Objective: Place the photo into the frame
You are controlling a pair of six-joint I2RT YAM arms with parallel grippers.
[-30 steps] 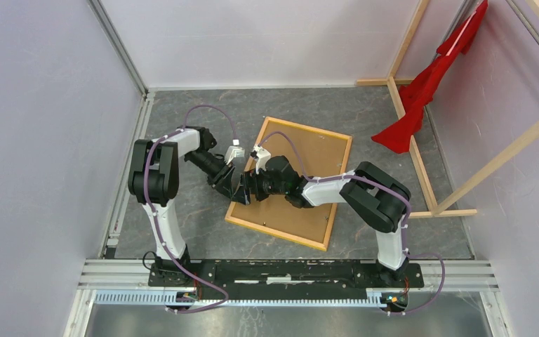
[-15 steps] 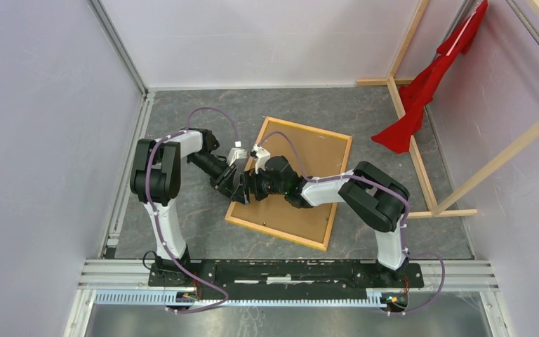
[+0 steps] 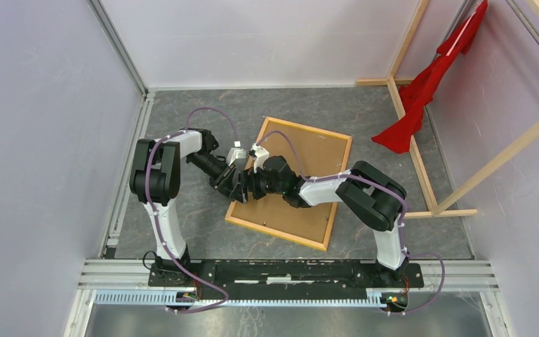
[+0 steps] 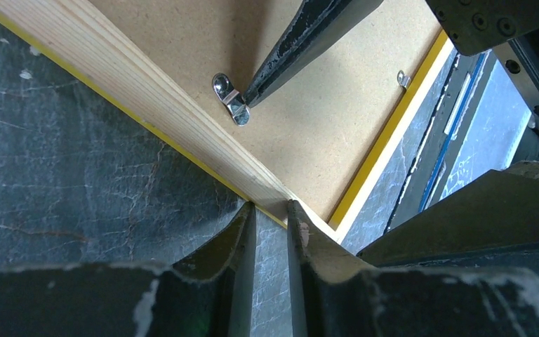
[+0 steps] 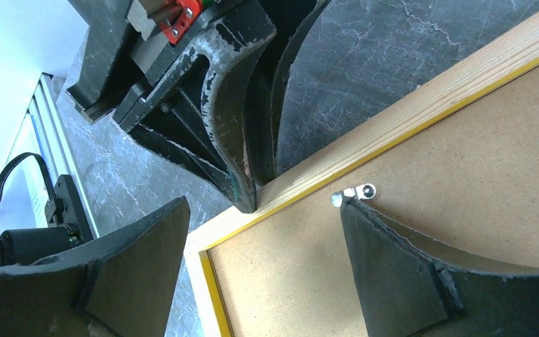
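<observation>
Two robot arms meet at the left rail of the frame [image 3: 274,232], which lies face-down on the grey table [image 3: 203,105] with its pale wood back up and a brown backing board [image 3: 316,158] seated inside it. The photo cannot be seen in any view; whether it lies under the board cannot be told. The work in hand appears to be the fastening of the back. The right hand [image 5: 263,207] stands wide open and grips nothing, with one finger off the frame's corner and the tip of the other set against a small metal turn clip [image 4: 230,98] lying on the board close beside the rail. The left hand [image 4: 270,210] is nearly closed, only a narrow slit showing between its fingers, and holds the same rail; its tips pinch the edge between them, seemingly bracing the frame against a push. Whether the clip is to be swung open to free the board or swung over to lock it cannot be read from here. Either way, the next move calls for a short sideways sweep of the right fingertip while the left keeps the frame from sliding. Both forearms reach low and forward, wrists angled down and almost touching over the rail. A second clip [image 4: 403,78] sits at the adjoining rail.
</observation>
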